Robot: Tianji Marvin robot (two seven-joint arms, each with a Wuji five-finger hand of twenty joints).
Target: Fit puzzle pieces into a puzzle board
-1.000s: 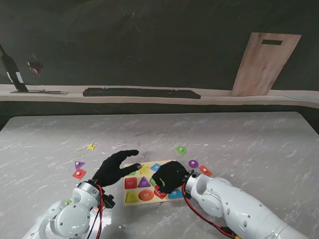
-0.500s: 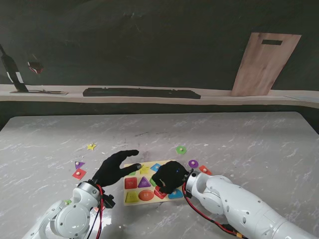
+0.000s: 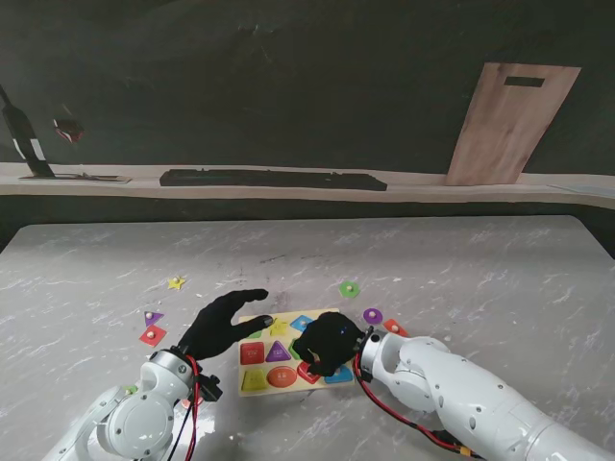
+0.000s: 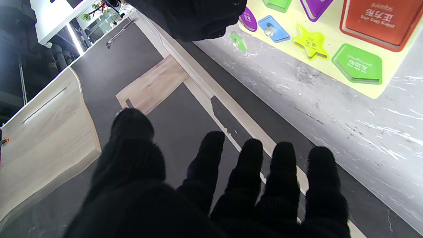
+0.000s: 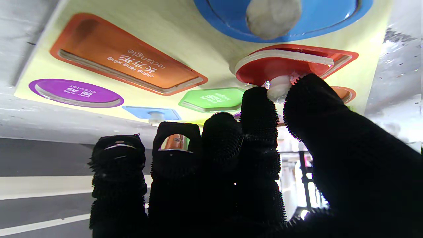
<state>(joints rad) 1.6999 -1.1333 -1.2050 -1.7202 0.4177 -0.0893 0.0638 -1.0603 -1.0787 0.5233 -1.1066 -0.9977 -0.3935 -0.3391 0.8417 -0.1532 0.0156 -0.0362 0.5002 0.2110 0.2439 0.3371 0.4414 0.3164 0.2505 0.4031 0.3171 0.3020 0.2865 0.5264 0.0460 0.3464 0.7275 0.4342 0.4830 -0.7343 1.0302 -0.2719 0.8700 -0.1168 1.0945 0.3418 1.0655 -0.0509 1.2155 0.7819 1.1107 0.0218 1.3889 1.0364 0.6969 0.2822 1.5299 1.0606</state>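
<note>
The right hand (image 3: 328, 342) rests over the near right part of the puzzle board (image 3: 288, 351) on the table (image 3: 461, 279), thumb and forefinger pinching the white knob of a red piece (image 5: 290, 64) that sits tilted, half out of its slot. Just past its fingertips lie a blue piece and an orange rectangle. The left hand (image 3: 219, 322) hovers beside the board's left edge, fingers spread, holding nothing. Loose pieces lie scattered beyond both hands: a green piece (image 3: 349, 288), a purple disc (image 3: 373, 315), a yellow star (image 3: 176, 283).
</note>
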